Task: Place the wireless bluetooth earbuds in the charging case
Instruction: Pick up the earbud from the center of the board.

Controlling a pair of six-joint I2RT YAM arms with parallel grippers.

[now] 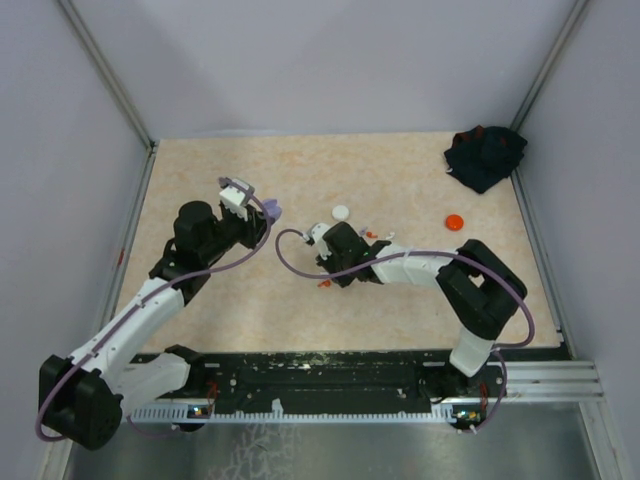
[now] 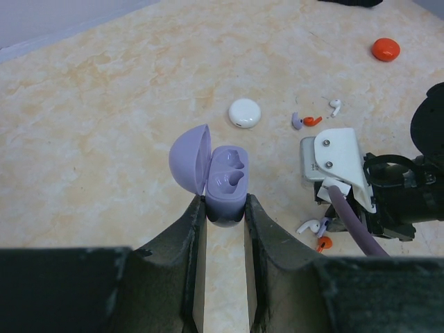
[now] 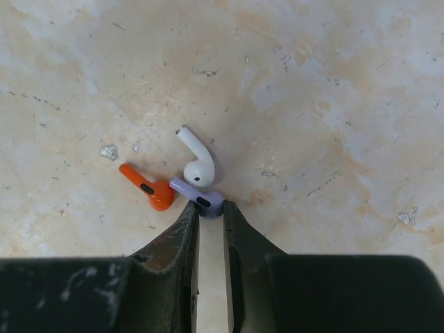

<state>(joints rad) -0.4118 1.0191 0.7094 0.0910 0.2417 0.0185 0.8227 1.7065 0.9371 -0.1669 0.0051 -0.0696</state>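
Left hand (image 2: 225,208) is clamped tight on the lavender case (image 2: 227,182), lid flipped open. Right hand (image 3: 209,211) is down at the surface (image 3: 333,83), tips nearly closed w/ the purple earbud (image 3: 202,201) pinched btwn them. White earbud (image 3: 198,165) + orange earbud (image 3: 148,191) lie right against it. More buds sit near a white round case (image 2: 244,113).
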